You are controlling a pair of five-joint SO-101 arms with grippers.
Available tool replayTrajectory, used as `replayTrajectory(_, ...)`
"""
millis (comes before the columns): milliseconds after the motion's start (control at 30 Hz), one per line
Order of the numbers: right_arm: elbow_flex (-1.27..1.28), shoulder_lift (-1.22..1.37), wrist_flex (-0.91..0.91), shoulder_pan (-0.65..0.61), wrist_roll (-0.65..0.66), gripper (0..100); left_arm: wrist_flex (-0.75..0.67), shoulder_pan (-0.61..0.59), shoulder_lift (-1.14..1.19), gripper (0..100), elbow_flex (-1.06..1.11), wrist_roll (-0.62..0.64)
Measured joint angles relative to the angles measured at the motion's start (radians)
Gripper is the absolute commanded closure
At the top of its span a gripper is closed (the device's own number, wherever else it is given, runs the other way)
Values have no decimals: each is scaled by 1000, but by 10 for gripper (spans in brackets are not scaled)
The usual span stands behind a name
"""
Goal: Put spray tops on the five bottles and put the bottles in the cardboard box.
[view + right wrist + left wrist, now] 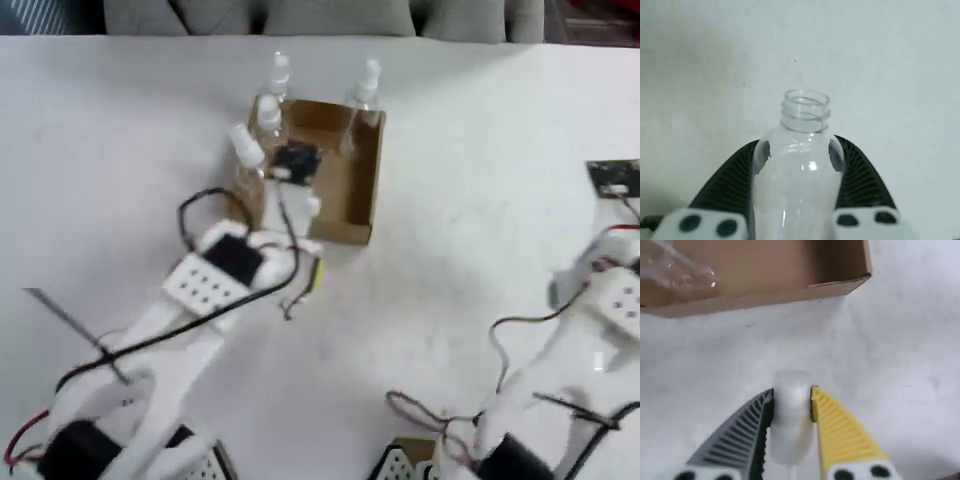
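Observation:
The open cardboard box [350,190] sits at mid-table. Several clear bottles with white spray tops [268,112] stand along its far and left sides; I cannot tell which are inside. My left gripper [792,392] hangs over the table just in front of the box [765,270], shut on a white spray top [789,420] between its grey and yellow fingers. One clear bottle [675,270] shows inside the box. Far out on the right, my right gripper [799,145] is shut on an uncapped clear bottle [800,170], whose open neck points away from the wrist.
A small black board [612,178] is mounted on my right arm's wrist. Loose cables [500,340] trail from both arms. A thin grey cable tie sticks out from my left arm at the near left. Bare table [470,200] stretches between the box and the right arm.

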Motion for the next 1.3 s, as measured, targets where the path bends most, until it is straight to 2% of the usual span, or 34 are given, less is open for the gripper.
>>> replayTrajectory(200,245,-140,-158,-250,-81,981,-58,-72,-193,980,195,-137)
replayTrajectory(367,384,-222,-318,-425,-87,981,-115,-166,-330,980,313,-153)
replayTrajectory(567,400,-245,-457,-546,-91,981,-127,-270,-476,980,417,-160)
replayTrajectory(800,463,-245,-644,-635,-91,981,-129,-318,-626,980,503,-160)
replayTrajectory(1033,681,-255,-1037,-672,-106,981,-129,-342,-733,980,552,-160)
replayTrajectory(1167,704,-255,-1240,-672,-244,982,-129,-342,-756,980,562,-160)
replayTrajectory(1300,704,-255,-1283,-675,-422,982,-129,-342,-760,980,562,-160)
